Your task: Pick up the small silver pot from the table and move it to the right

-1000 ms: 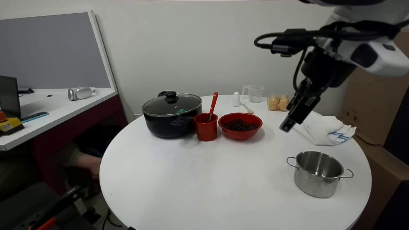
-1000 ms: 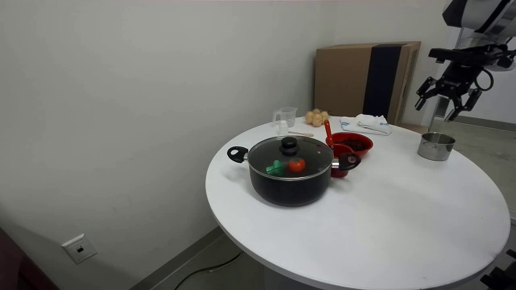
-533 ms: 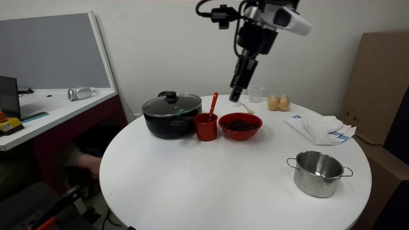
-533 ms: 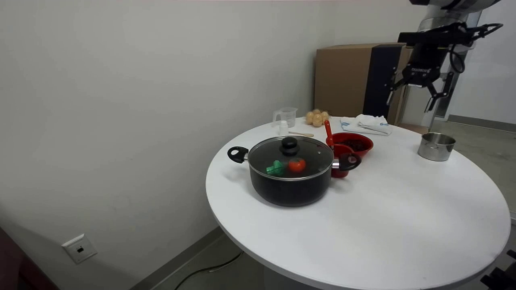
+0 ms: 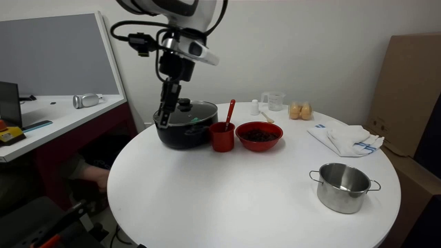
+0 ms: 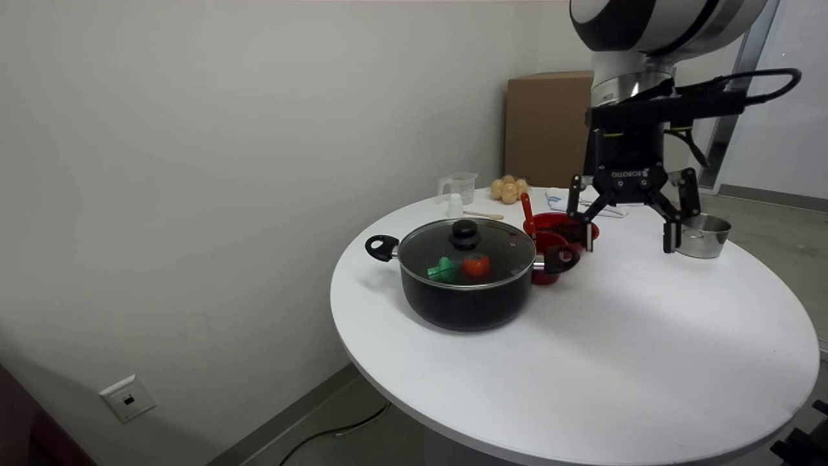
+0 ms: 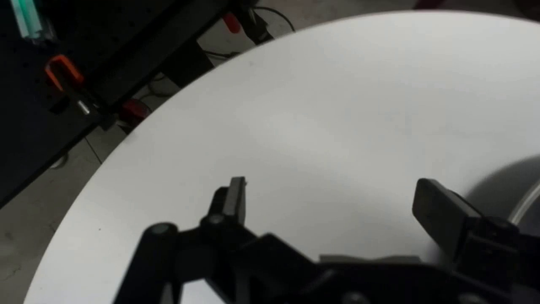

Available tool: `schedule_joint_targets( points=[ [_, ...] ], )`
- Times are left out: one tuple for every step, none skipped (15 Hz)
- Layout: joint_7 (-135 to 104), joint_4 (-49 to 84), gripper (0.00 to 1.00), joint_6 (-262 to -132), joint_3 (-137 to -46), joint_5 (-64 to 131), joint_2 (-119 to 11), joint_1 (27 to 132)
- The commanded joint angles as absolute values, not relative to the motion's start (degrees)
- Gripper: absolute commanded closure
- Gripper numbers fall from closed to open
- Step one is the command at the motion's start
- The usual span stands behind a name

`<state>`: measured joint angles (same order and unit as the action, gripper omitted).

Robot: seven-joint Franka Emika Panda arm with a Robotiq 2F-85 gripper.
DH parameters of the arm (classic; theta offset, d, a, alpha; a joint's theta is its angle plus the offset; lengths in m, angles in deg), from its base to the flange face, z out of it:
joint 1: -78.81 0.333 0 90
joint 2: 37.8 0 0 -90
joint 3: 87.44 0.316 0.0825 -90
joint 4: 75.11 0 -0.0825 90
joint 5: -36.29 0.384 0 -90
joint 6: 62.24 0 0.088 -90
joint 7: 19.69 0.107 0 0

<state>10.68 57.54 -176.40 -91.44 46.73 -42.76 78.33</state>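
Note:
The small silver pot (image 5: 339, 198), shiny steel with wire side handles, stands upright on the round white table (image 5: 241, 203) at the right in an exterior view. It also shows partly behind my gripper in an exterior view (image 6: 706, 241). My gripper (image 6: 630, 244) is open and empty, in the air above the table. In an exterior view my gripper (image 5: 164, 124) appears in front of the black pot, far left of the silver pot. In the wrist view the spread fingers (image 7: 331, 183) have only bare table (image 7: 316, 109) between them; the silver pot is out of that view.
A large black lidded pot (image 6: 464, 307) stands near my gripper; its edge shows in the wrist view (image 7: 525, 207). Beside it are a red cup (image 5: 222, 140) and a red bowl (image 5: 259, 146). A towel (image 5: 348, 141), eggs (image 5: 299, 111) and a measuring cup (image 5: 275, 101) lie farther back.
My open gripper has swept from the silver pot's side across the table to beside the black pot, leftward in an exterior view. The silver pot and the other objects have not moved.

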Motion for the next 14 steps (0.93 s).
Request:
schedule_joint_targets(
  points=[
    [11.4,68.7,0.00,-179.5,-87.1,41.4,-36.3,82.2],
    [11.7,70.6,0.00,-179.7,-85.8,39.6,-35.5,83.1],
    [12.4,72.5,0.00,-180.1,-84.5,37.7,-34.7,84.1],
    [13.0,74.1,0.00,-180.1,-83.2,35.8,-33.8,84.9],
    [14.1,75.4,0.00,-180.0,-82.0,33.5,-32.8,85.7],
    [14.9,76.4,0.00,-179.7,-80.8,31.3,-32.0,86.3],
    [13.1,72.8,0.00,-179.0,-81.9,34.9,-36.1,84.9],
    [13.7,73.6,0.00,-179.0,-81.2,34.6,-35.6,85.3],
    [13.7,73.6,0.00,-179.0,-81.1,34.6,-35.6,85.3],
    [13.7,73.4,0.00,-179.0,-81.2,34.6,-35.7,85.1],
    [13.6,73.2,0.00,-179.0,-81.4,34.6,-35.9,84.9],
    [13.6,73.2,0.00,-179.0,-81.5,34.6,-35.9,84.7],
    [13.6,73.2,0.00,-179.0,-81.5,34.6,-35.9,84.7],
    [13.6,73.2,0.00,-179.0,-81.5,34.6,-36.0,84.7]
  ],
)
